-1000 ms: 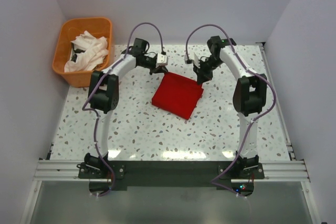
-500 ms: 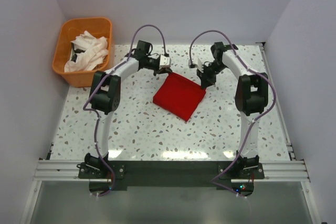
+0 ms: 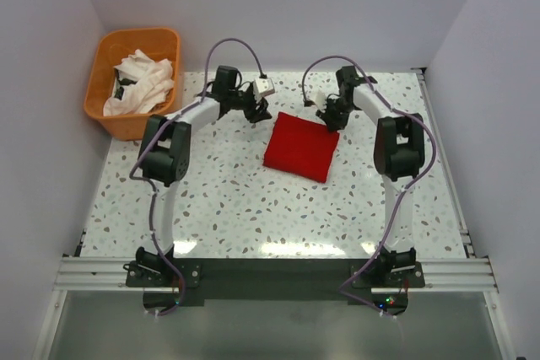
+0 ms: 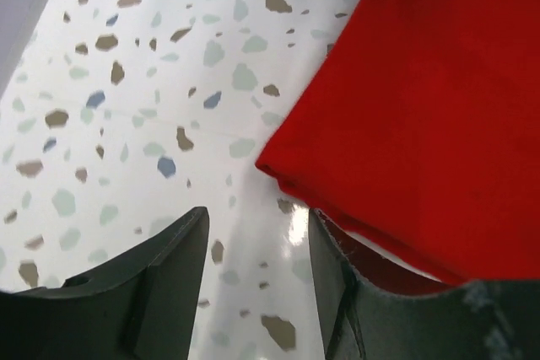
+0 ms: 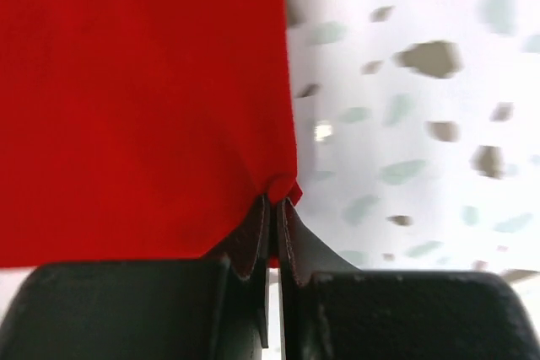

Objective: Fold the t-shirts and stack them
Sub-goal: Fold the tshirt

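Observation:
A bright red t-shirt point(image 3: 301, 147), folded into a rough square, lies flat on the speckled table point(image 3: 228, 200) at centre back. My right gripper point(image 3: 331, 120) sits at the shirt's far right corner; in the right wrist view the gripper point(image 5: 278, 201) is shut on that corner of the red t-shirt point(image 5: 143, 99). My left gripper point(image 3: 260, 112) is just off the far left corner. Seen from the left wrist, the gripper point(image 4: 257, 229) is open with only bare table between its fingers, and the red t-shirt point(image 4: 430, 99) lies beside the right finger point(image 4: 342, 284). White t-shirts point(image 3: 139, 82) are heaped in the basket.
An orange plastic basket point(image 3: 135, 33) stands at the back left, off the table's corner. Light walls close in on the left, back and right. The arm bases sit on a dark rail at the near edge.
The red t-shirt slid right and squared up toward the back. My left gripper let go of its corner and opened. The right gripper stayed shut on its corner.

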Robot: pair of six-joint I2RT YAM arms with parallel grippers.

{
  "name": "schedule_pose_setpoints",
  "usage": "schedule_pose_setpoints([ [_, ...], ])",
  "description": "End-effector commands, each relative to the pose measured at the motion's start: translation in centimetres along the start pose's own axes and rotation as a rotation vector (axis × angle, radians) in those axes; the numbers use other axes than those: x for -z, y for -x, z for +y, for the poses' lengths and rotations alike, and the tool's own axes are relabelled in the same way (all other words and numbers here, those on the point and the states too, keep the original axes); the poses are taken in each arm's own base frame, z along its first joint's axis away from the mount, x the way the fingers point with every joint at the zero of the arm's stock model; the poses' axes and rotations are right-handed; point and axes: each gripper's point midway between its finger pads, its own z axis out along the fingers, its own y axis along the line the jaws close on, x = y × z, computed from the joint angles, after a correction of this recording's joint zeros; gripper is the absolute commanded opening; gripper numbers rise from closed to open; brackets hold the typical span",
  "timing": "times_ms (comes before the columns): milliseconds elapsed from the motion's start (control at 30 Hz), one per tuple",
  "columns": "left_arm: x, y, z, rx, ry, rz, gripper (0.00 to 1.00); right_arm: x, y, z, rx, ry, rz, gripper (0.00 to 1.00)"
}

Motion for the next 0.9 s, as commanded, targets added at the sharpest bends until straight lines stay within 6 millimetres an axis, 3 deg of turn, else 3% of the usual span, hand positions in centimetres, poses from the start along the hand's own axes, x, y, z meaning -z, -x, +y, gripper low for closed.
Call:
schedule_pose_setpoints([
  [0,5.1,6.3,1.7,0.081,0.139,-0.088,0.56,-0.5,0.0,-6.9,0.015,-0.269,0.027,0.00],
  [33,5.3,5.8,0.5,0.124,0.124,-0.080,0.57,-0.2,0.0,-7.4,0.005,-0.298,0.029,0.00],
  [100,6.6,7.7,-0.6,0.147,0.120,-0.105,0.61,0.9,0.6,-8.6,-0.011,-0.368,0.016,0.04],
  [133,6.9,7.9,-1.3,0.200,0.114,-0.104,0.62,1.1,0.6,-8.8,-0.041,-0.397,0.011,0.26],
  [200,7.1,8.1,-2.5,0.256,0.077,-0.107,0.63,3.1,2.0,-9.9,-0.072,-0.471,-0.037,0.41],
  [300,6.7,8.4,-4.7,0.362,-0.020,-0.118,0.59,5.7,4.3,-8.9,-0.179,-0.461,-0.142,0.52],
  [333,6.3,8.5,-5.7,0.398,-0.056,-0.113,0.58,7.6,5.5,-8.0,-0.226,-0.451,-0.193,0.53],
  [400,5.6,9.4,-7.6,0.418,-0.134,-0.124,0.52,9.0,6.9,-5.5,-0.283,-0.376,-0.256,0.54],
  [433,5.3,9.3,-8.3,0.451,-0.163,-0.116,0.51,10.6,8.0,-3.8,-0.329,-0.337,-0.309,0.55],
  [500,4.7,9.8,-10.0,0.501,-0.226,-0.114,0.47,10.4,8.7,0.1,-0.401,-0.184,-0.360,0.55],
  [533,4.5,9.8,-10.4,0.522,-0.243,-0.113,0.46,11.6,9.6,1.8,-0.437,-0.136,-0.404,0.54],
  [600,3.9,9.7,-11.7,0.589,-0.285,-0.103,0.43,10.9,10.0,6.0,-0.537,0.048,-0.442,0.50],
  [700,3.0,9.6,-13.2,0.671,-0.338,-0.088,0.41,10.0,9.6,10.1,-0.636,0.215,-0.446,0.44],
  [767,2.4,9.2,-14.2,0.714,-0.359,-0.060,0.41,8.9,8.9,12.4,-0.709,0.311,-0.423,0.38],
  [867,1.6,8.1,-15.0,0.757,-0.375,-0.021,0.41,7.6,8.7,13.0,-0.786,0.360,-0.427,0.35],
])
